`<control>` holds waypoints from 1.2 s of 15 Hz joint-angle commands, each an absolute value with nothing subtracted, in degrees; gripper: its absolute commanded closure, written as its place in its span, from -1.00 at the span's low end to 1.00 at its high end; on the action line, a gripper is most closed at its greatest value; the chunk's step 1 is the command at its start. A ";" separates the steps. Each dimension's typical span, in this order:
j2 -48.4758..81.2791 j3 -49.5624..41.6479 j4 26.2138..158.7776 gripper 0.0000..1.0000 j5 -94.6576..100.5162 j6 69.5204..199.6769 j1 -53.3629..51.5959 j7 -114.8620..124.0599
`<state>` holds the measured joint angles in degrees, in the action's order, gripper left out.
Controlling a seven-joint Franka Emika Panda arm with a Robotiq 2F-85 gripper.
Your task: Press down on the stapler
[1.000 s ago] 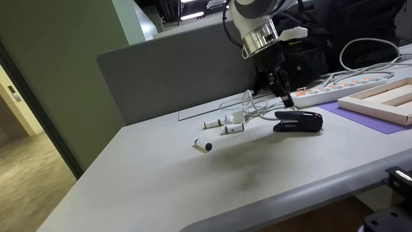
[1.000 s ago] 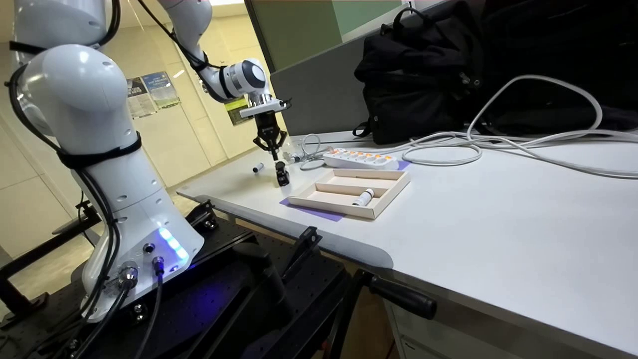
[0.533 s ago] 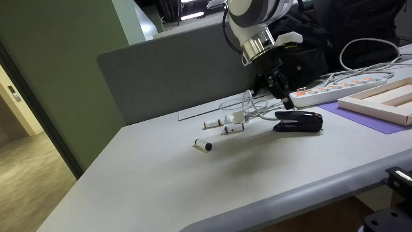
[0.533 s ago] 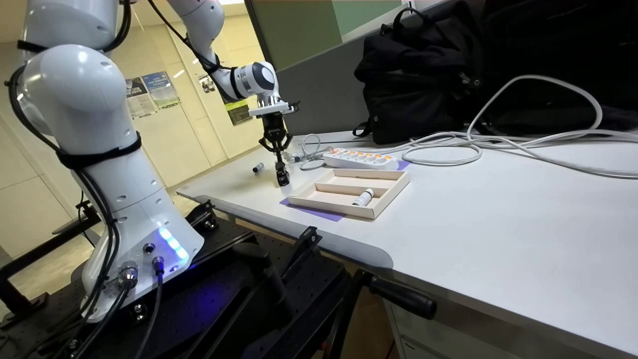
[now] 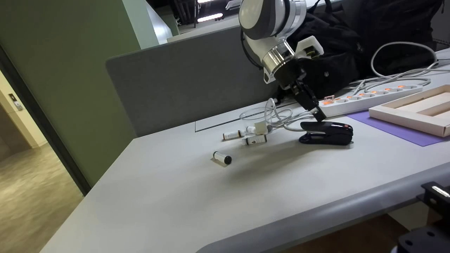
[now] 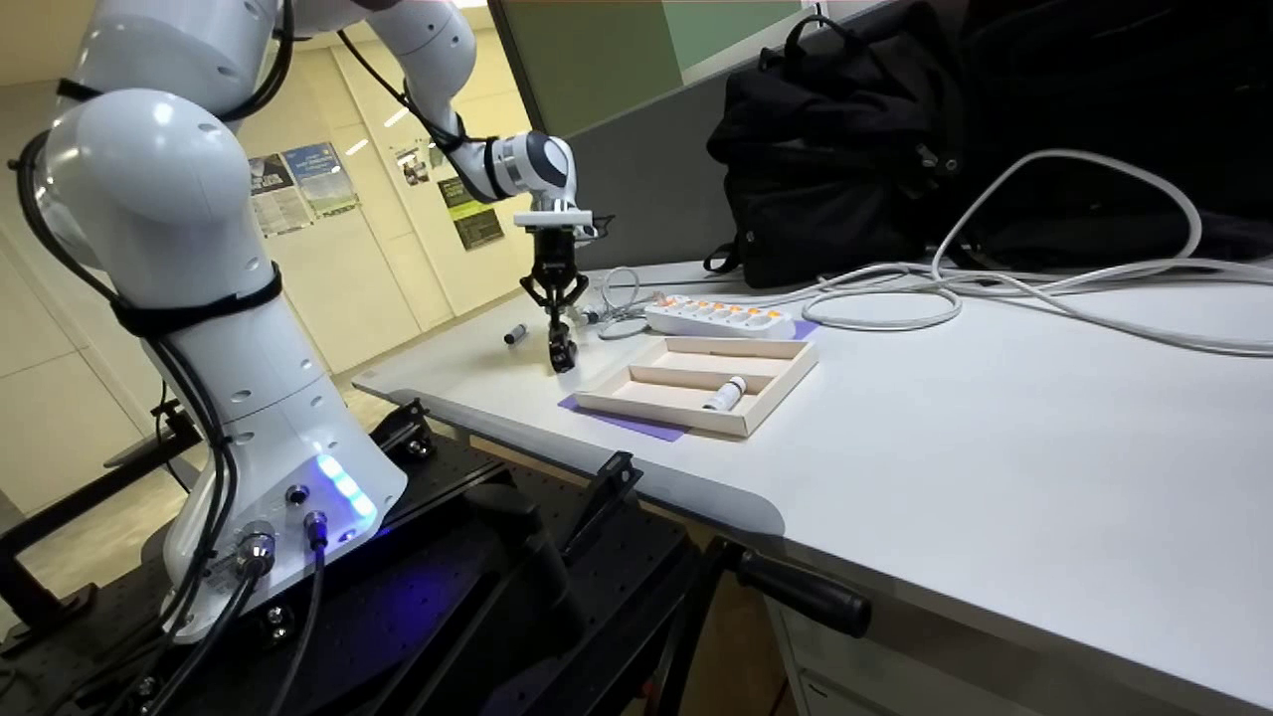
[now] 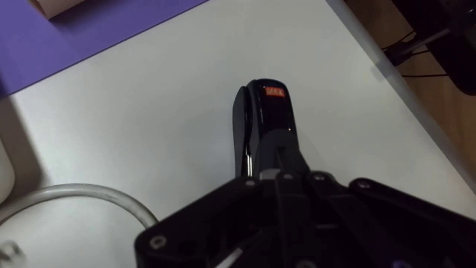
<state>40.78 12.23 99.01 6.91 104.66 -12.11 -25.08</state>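
Observation:
The black stapler lies on the white table with its mouth open at one end. It also shows in an exterior view. In the wrist view the stapler has a red label at its far end, and its near end is hidden behind the fingers. My gripper points down at a slant, with its fingertips at the top of the stapler. I cannot tell for sure whether they touch. The fingers are together with nothing seen between them, in an exterior view and in the wrist view.
A white power strip and a shallow tray on a purple sheet lie beside the stapler. Several small white bottles lie on the other side. A grey cable loops close by. A black backpack stands behind.
My gripper has moved down and tilted more, its tips shifting slightly toward the stapler's red-marked end. The tips now meet the stapler's top in the picture. The stapler has barely shifted.

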 commanded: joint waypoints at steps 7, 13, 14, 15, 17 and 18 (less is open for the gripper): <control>52.51 13.91 83.16 1.00 11.32 95.35 -12.19 -39.09; 57.89 14.39 75.39 1.00 9.59 87.51 -13.00 -45.56; 58.54 14.37 74.25 1.00 9.68 86.51 -13.28 -45.96; 59.11 14.40 73.23 1.00 9.61 85.67 -13.41 -46.43; 59.26 14.36 71.66 1.00 9.46 84.06 -13.83 -46.32; 58.76 14.52 71.34 1.00 9.27 83.56 -13.86 -46.32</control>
